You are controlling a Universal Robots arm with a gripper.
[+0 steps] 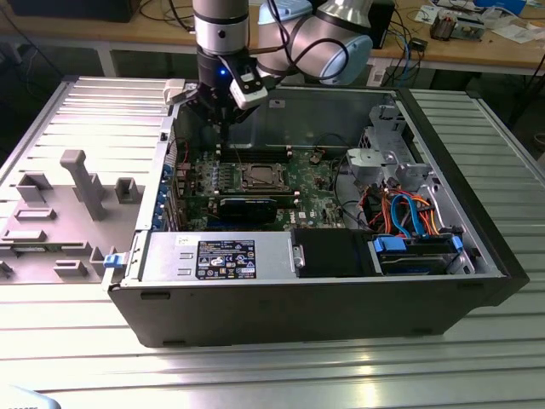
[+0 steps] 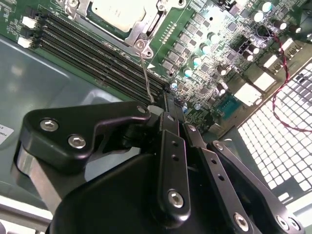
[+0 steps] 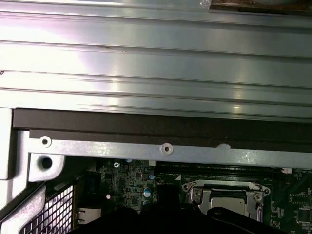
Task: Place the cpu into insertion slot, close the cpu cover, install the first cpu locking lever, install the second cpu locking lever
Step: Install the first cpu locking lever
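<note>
**Entry: open computer case, my pincer above the board's rear edge**

- Computer case: black tower lying on its side, lid off, on a ribbed grey metal bench.
- Motherboard: green, flat on the case floor.
- Cpu: dull silver square, seated in the insertion slot near the middle of the board. In the second wrist view the cpu lies under the silver cpu cover, whose frame is down around it.
- Locking lever: thin wire rod in the second wrist view, running from a screw at the cover's corner toward my fingertips and across the black memory slots.
- My pincer: hanging inside the case over the board's far side, to the exterior view's left of the socket. Its black fingers are together; whether they are pinching the wire, I cannot tell.
- Drive cables: orange and blue, at the exterior view's right.
</note>
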